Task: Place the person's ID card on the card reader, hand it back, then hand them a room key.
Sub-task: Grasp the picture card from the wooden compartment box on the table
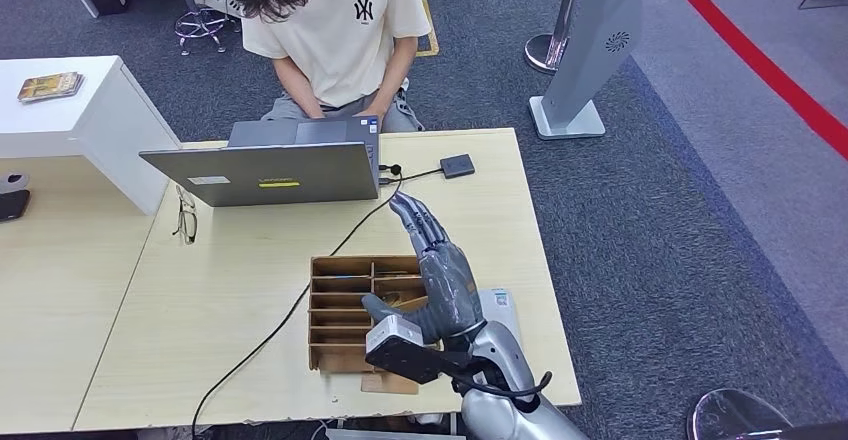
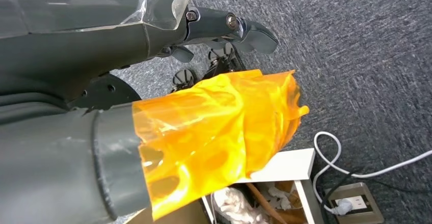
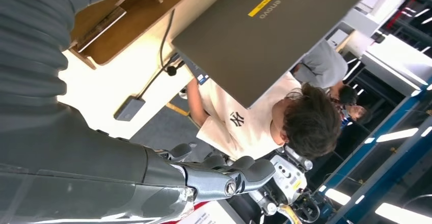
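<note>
My right hand (image 1: 440, 270) is up over the table (image 1: 250, 260), with its fingers stretched out and apart — it holds nothing. It points toward the person (image 1: 330, 30) sitting behind the laptop (image 1: 270, 172). My left hand (image 2: 204, 132) hangs down by the floor. Orange tape covers part of it, and I cannot tell if its fingers are together or apart.

The card reader (image 1: 457, 166) is the small dark box on the far side of the table, just past my fingertips, with a cable running from it. I do not see the ID card anywhere yet, so I think the step now is to take it from the person. To do that well, I should hold my hand flat and steady, and wait for the card before I close my fingers.

The wooden box (image 1: 345, 310) sits right under my hand. It has many little slots. One slot seems to hold something flat and tan — maybe the room keys, but I cannot be sure.
</note>
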`<state>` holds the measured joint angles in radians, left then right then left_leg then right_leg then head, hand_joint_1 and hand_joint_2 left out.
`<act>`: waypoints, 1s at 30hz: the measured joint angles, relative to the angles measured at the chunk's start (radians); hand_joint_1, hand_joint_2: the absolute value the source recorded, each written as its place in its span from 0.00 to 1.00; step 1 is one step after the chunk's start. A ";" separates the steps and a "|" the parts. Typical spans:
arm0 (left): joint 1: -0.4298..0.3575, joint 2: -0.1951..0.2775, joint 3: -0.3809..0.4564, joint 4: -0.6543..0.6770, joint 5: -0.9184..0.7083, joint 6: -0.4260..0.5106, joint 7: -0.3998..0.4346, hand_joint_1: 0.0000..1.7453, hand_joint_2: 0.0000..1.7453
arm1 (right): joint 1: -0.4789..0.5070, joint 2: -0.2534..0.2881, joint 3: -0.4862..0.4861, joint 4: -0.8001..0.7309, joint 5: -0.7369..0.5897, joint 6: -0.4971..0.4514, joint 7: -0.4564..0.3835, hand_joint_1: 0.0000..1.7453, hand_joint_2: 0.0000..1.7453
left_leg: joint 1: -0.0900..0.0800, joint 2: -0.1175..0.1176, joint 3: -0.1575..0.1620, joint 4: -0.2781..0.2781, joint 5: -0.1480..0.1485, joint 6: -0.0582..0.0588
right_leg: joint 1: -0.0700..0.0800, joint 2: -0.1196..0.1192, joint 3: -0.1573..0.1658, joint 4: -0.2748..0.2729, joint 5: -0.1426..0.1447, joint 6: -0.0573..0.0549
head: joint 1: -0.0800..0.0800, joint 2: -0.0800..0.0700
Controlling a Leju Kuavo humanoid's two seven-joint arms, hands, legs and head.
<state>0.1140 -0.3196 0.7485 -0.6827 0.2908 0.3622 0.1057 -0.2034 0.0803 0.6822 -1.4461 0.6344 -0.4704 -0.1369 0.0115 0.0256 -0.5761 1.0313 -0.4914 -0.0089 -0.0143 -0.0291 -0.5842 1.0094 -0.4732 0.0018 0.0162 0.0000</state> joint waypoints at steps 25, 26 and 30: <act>0.003 0.000 -0.011 -0.015 -0.004 -0.002 0.020 0.00 0.00 | -0.007 -0.021 0.013 0.101 0.239 -0.042 0.132 0.27 1.00 | 0.000 0.000 0.000 0.000 0.000 0.000 | 0.000 0.000 0.000 0.000 0.000 0.000 | 0.000 0.000; 0.003 0.000 -0.012 -0.017 -0.002 -0.002 0.020 0.00 0.00 | -0.007 -0.022 0.013 0.104 0.245 -0.044 0.136 0.28 1.00 | 0.000 0.000 0.000 0.000 0.000 0.000 | 0.000 0.000 0.000 0.000 0.000 0.000 | 0.000 0.000; 0.005 0.000 -0.024 -0.025 0.010 0.006 0.026 0.00 0.00 | -0.008 -0.022 0.012 0.116 0.284 -0.049 0.153 0.34 1.00 | 0.000 0.000 0.000 0.000 0.000 0.000 | 0.000 0.000 0.000 0.000 0.000 0.000 | 0.000 0.000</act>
<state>0.1188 -0.3196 0.7241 -0.7072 0.3006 0.3686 0.1312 -0.2113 0.0583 0.6940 -1.3299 0.9186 -0.5192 0.0162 0.0114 0.0255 -0.5763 1.0313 -0.4914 -0.0090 -0.0143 -0.0291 -0.5841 1.0095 -0.4732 0.0018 0.0163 0.0000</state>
